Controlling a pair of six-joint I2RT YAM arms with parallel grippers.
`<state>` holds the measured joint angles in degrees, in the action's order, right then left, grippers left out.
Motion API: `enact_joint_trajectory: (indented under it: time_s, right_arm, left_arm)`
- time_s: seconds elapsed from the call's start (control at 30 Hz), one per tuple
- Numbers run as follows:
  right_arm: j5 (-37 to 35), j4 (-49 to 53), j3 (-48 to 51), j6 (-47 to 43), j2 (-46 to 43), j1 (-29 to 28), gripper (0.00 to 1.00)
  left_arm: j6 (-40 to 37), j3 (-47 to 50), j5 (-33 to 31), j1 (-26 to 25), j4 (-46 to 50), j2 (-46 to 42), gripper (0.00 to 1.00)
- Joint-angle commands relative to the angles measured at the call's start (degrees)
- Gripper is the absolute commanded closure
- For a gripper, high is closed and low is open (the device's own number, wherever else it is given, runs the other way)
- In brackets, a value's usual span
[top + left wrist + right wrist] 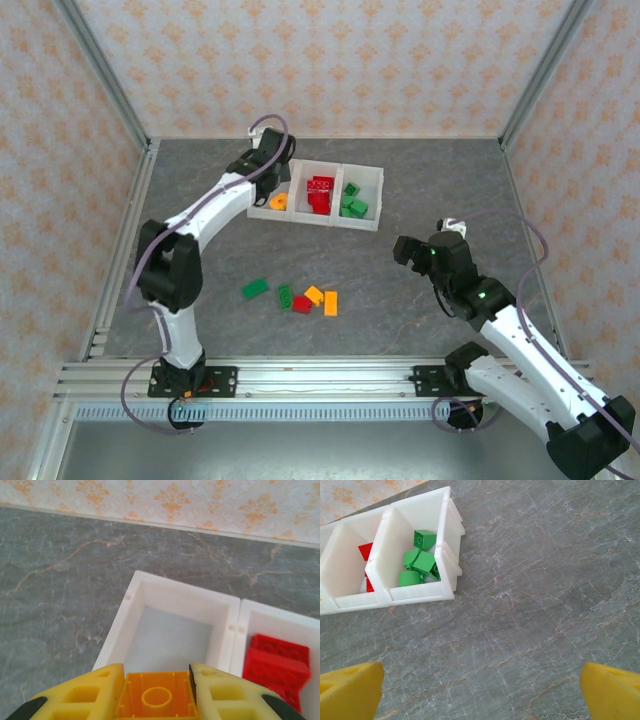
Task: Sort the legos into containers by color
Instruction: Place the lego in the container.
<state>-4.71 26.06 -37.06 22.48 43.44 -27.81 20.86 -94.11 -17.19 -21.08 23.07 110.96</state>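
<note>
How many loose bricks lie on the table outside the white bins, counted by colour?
Green bricks: 2
Red brick: 1
Orange bricks: 2
Total: 5

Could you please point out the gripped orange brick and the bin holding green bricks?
Orange brick (156, 696), left wrist view, middle of its visible face.
Green-brick bin (420, 593), right wrist view, its near wall.

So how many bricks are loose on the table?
5: one green plastic brick apart on the left; clustered nearby, another green brick, a red brick, an orange brick and a second orange brick.
</note>
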Motion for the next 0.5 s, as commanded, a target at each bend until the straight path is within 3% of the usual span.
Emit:
enact_joint_trajectory:
  time_s: [0.0, 0.3, 0.37, 0.47]
  right_arm:
    - [-1.18, -0.78, 0.47, -0.12, -0.82, -0.05, 0.0]
    - [-1.18, -0.75, 0.35, -0.2, -0.68, -0.05, 0.0]
    - [-1.18, -0.75, 0.32, -0.18, -0.55, -0.03, 0.0]
    - [-1.18, -0.75, 0.4, -0.23, -0.35, -0.05, 0.0]
  left_arm:
    - [-2.96, -4.4, -3.28, 0.95, -1.67, 4.54, 0.73]
    - [-2.24, -4.66, -2.84, 3.7, -7.54, 8.66, 0.7]
    - [-2.14, -4.03, -2.2, 4.1, -7.94, 8.52, 0.61]
    - [-2.14, -1.74, -1.54, 4.47, -9.18, 6.92, 0.36]
